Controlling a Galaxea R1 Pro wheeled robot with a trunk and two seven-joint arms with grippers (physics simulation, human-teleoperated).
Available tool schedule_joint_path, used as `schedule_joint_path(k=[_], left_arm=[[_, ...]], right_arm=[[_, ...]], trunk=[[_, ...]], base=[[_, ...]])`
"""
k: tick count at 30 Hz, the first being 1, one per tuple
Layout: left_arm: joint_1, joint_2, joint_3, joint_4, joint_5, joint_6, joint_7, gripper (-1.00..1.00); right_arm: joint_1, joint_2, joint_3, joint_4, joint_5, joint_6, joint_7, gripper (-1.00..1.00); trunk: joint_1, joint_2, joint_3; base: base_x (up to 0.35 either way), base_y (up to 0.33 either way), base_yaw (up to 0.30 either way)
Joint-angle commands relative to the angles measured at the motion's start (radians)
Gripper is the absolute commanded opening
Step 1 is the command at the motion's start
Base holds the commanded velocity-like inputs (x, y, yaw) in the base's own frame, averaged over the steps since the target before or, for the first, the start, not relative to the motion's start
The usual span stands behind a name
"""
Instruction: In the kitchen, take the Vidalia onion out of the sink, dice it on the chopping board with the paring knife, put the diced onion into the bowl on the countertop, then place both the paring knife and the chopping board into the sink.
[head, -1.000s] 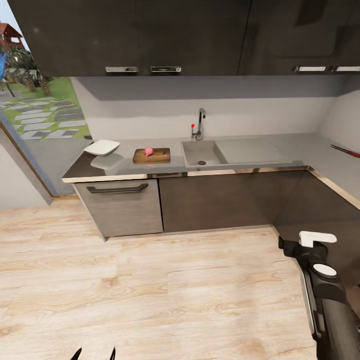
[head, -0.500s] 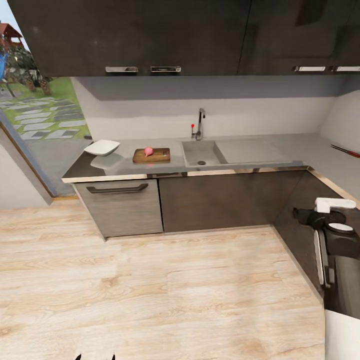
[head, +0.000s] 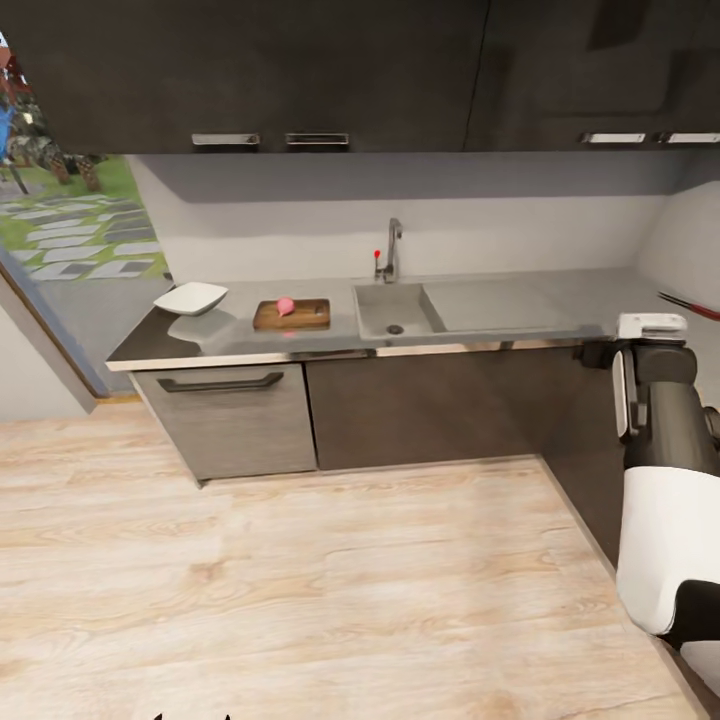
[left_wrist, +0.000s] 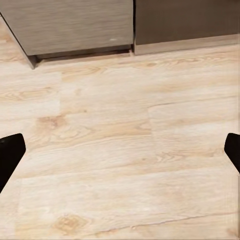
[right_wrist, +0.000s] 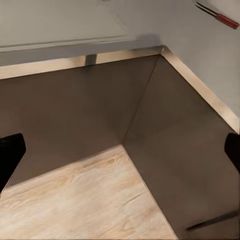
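Right gripper raised near inner corner of countertop, jaws wide apart. Sink well left of it, tap behind basin. Chopping board further left, just beside sink; onion on board. Bowl furthest left, near counter end. Left gripper low over floor, before drawer.

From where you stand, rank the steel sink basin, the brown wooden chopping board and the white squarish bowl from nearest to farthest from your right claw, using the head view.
1. Grey steel sink basin, mid-counter, nearest the right claw.
2. Brown wooden chopping board, left of the sink.
3. White squarish bowl, at the counter's left end.
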Motion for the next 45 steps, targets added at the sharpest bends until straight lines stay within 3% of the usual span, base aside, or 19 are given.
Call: schedule_joint_path(k=[1, 11, 22, 33, 36, 41, 42, 45], left_arm=[[0.000, 0.001, -0.003, 0.000, 0.002, -0.002, 0.008, 1.00], [0.000, 0.001, -0.003, 0.010, 0.002, -0.001, 0.008, 1.00], [0.000, -0.002, -0.003, 0.028, 0.002, 0.000, 0.008, 1.00], [0.000, -0.003, -0.003, 0.035, 0.002, 0.000, 0.009, 1.00], [0.000, -0.003, -0.003, 0.035, 0.001, 0.000, 0.009, 1.00], [0.000, -0.004, -0.003, 0.039, 0.002, 0.000, 0.009, 1.00], [0.000, -0.005, -0.003, 0.042, 0.002, 0.000, 0.009, 1.00], [0.000, -0.005, -0.003, 0.045, 0.002, 0.000, 0.009, 1.00]], right_arm=[[-0.018, -0.002, 0.002, 0.016, 0.002, 0.004, 0.004, 1.00], [-0.047, 0.000, 0.010, 0.030, 0.000, 0.004, 0.049, 1.00], [-0.048, 0.003, 0.012, 0.039, 0.002, 0.005, 0.161, 1.00], [-0.048, 0.000, 0.014, 0.042, 0.007, 0.007, 0.171, 1.00], [-0.048, -0.002, 0.019, 0.040, 0.023, 0.008, 0.172, 1.00], [-0.047, -0.005, 0.053, 0.037, 0.095, 0.008, 0.172, 1.00], [-0.048, -0.005, 0.061, 0.036, 0.125, 0.008, 0.173, 1.00], [-0.048, -0.006, 0.064, 0.038, 0.135, 0.008, 0.173, 1.00]], trunk=[[0.001, -0.002, -0.002], [0.001, -0.002, -0.002], [0.001, -0.002, -0.002], [0.001, -0.002, 0.007], [0.001, -0.002, 0.011], [0.001, -0.002, 0.018], [0.001, -0.002, 0.019], [0.001, -0.002, 0.024]], base=[[0.202, -0.211, 0.000], [0.214, -0.221, 0.000], [0.220, -0.225, 0.000], [0.220, -0.224, -0.097], [0.193, -0.194, -0.163], [0.145, -0.154, -0.167], [0.117, -0.130, -0.168], [0.113, -0.126, -0.168]])
